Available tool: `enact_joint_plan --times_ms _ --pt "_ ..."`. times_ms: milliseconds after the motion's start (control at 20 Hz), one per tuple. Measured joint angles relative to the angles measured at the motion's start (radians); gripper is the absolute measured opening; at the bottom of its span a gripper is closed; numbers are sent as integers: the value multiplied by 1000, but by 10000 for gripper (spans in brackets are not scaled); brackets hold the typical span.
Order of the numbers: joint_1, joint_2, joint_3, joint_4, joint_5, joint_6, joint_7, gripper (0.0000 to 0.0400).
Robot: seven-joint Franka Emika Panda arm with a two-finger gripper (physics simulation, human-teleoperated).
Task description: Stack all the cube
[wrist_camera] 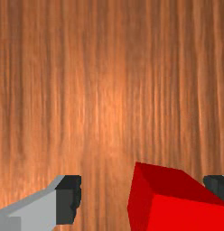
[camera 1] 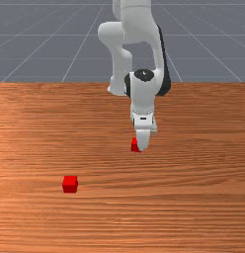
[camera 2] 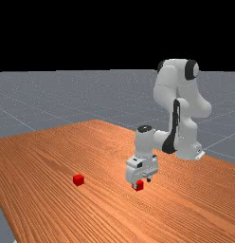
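Note:
Low over the table, my gripper (camera 2: pixel 142 182) stands open at one red cube (camera 2: pixel 139 186), which it partly hides. The front view has the gripper (camera 1: pixel 142 144) overlapping the right part of this cube (camera 1: pixel 135 145). Between the spread fingers of the gripper (wrist_camera: pixel 143 194), in the wrist view, the cube (wrist_camera: pixel 188 216) lies much closer to one finger and slightly turned; whether it touches that finger I cannot tell. A second red cube (camera 1: pixel 70 184) rests on the table toward the front view's lower left, well apart from the gripper; the far view has this cube (camera 2: pixel 78 180) left of the hand.
The orange-brown table (camera 1: pixel 193 207) extends around both cubes, with bare wood between them. Its left edge and far corner are visible in the far view. My arm (camera 2: pixel 178 118) reaches in from the far view's right.

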Motion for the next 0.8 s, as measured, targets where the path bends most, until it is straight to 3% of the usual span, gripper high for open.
enact_joint_plan --times_ms 350,750,800 --pt "-77 6 24 -9 5 15 -103 400" --pt "-75 61 17 33 10 18 -84 400" --pt "-60 57 3 22 1 43 -72 373"
